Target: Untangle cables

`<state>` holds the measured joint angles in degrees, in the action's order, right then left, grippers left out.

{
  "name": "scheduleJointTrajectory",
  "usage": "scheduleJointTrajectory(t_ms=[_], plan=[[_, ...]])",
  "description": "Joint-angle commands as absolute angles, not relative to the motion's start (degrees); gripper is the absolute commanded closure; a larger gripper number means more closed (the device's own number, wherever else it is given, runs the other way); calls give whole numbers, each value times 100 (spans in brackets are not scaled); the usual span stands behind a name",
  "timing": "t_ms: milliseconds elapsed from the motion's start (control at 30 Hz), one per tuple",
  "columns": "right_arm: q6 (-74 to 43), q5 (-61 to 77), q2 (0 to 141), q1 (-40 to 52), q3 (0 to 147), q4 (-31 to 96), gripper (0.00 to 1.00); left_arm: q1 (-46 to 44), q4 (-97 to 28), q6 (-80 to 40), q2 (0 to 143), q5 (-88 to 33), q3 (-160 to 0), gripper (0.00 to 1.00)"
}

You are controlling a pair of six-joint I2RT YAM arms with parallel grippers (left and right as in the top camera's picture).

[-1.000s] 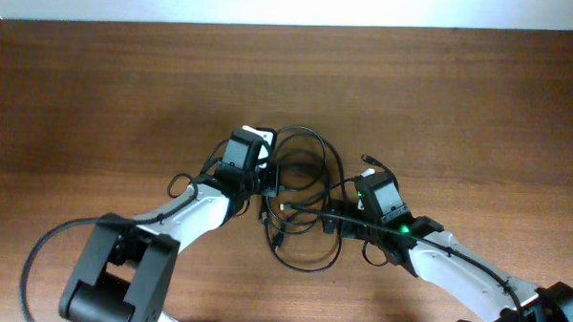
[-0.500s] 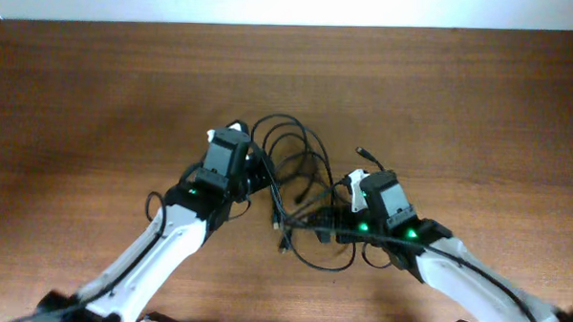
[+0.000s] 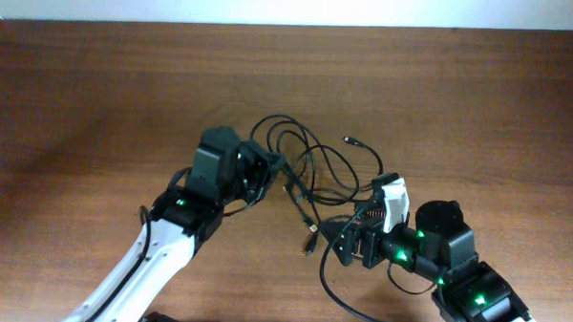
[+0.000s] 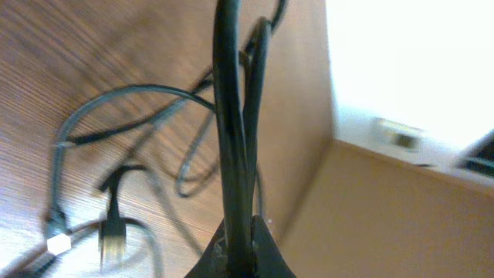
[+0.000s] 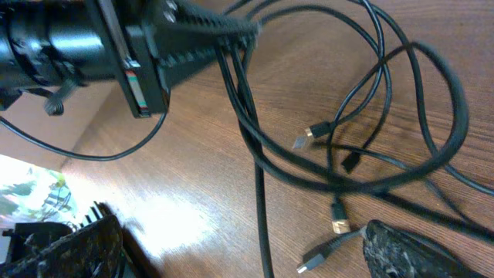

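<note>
Right arm has risen higher above the table, and the cables [image 3: 310, 171] have spread from a tight coil into looser loops at frame centre. Left gripper [image 3: 272, 166] is clamped on a couple of strands, lifting them. Right gripper [image 3: 346, 244] has jaws wide apart, holding nothing, w/ a gold-tipped plug [image 5: 337, 225] near it. Best approach, I'd say: keep left as steady anchor, have right take one free plug end & draw it out slowly, away from the loops, so crossings don't tighten.

- Table [image 3: 98, 97]: I log brown wood grain, smooth, faint sheen.
- Cables [image 4: 230, 116]: I log black plastic-like sheath, smooth, slightly glossy.
- Plug tips [image 5: 338, 225]: bright metal.
</note>
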<state>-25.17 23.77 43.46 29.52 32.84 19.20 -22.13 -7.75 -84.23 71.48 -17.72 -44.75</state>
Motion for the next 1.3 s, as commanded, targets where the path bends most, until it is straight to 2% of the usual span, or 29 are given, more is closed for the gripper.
scheduleJointTrajectory(t_ms=[0,200,367,467,533,567,633,667,700,933,1267], plan=[[-2445,2377,4235,2993,3374,1981,1,-2222,-410,-9614,6482,-1975,-4506,100],[-2443,2231,4241,2993,3371,2082,1,-2222,62,-9911,5621,-1262,-4506,100],[-2440,2178,4241,2993,3371,2126,1,-2222,102,-8167,5085,-440,-4506,99],[-2440,2158,4248,2993,3371,2128,2,-2224,-51,-6165,4984,-423,-4506,90],[-2440,2158,4248,2993,3371,2130,2,-2224,-405,-5304,4984,-423,-4506,80],[-2440,2156,4248,2993,3371,2130,1,-2224,-644,-5030,4991,-421,-4506,72],[-2440,2115,4248,2993,3371,2130,1,-2224,-1332,-4438,5026,-423,-4506,23],[-2440,2102,4248,2993,3371,2130,1,-2224,-1527,-4307,5050,-423,-4506,9],[-2440,2073,4252,2993,3371,2132,1,-2224,-1695,-4209,5057,-423,-4506,0],[-2440,2051,4456,2993,3371,2147,1,-2224,-2071,-3634,5048,-211,-4506,1],[-2488,2032,5231,2993,3371,1946,1,-2224,-3793,-3638,4624,2510,-4506,1]])
